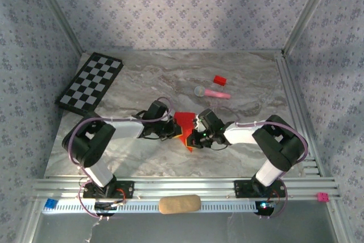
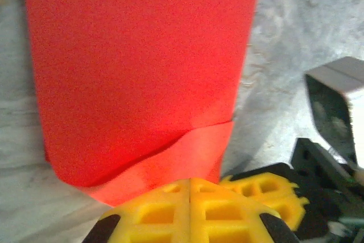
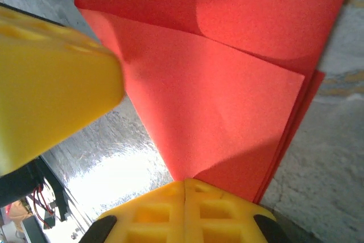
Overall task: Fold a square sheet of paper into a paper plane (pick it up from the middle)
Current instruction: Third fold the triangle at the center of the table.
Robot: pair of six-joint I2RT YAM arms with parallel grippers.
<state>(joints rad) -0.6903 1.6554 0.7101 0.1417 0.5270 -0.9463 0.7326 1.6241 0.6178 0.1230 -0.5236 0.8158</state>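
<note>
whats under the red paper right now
Grey marbled tabletop shows around the red paper, so that is likely beneath it. The right wrist view shows its own folded layers stacked under the top flap. Anything directly beneath the sheet is covered.

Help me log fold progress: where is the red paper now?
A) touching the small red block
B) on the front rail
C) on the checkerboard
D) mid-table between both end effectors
D: the partly folded red paper sits mid-table, with the left end effector and right end effector shut on its edges.
</note>
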